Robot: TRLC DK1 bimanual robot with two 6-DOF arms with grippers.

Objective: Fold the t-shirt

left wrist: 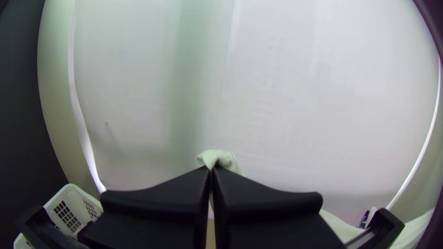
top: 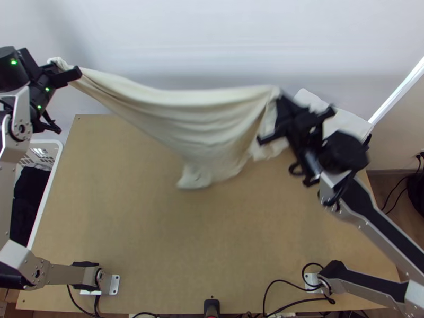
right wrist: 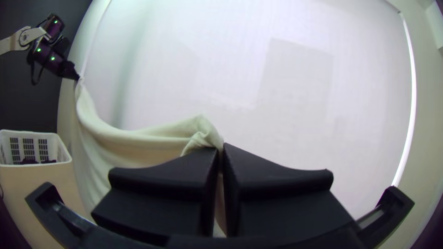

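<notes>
1. The L gripper [top: 58, 71] is up at the far L, out past the tbl [top: 159, 228] corner. Its fingers are pressed tog., pinching a bunched bit of the tee [top: 196, 122].
2. The R gripper [top: 281, 102] is over the far R part of the tbl; its fingers are shut tight too, w/ another gathered bit of the tee btwn them.
3. So the tee, a cream one, hangs btwn the two, not folded. The top edge sags w/ long creases; the lower part droops over the far half of the tbl, approx. mid. Can't tell if the low end touches the wood.
4. White cloth [top: 347, 123] lies at the tbl's far R corner, just beside the R gripper.
5. White basket [top: 46, 144] by the tbl's L side, w/ dark cloth [top: 33, 183] in it.
6. Black cables [top: 289, 283] run along the near edge, R of ctr.
</notes>
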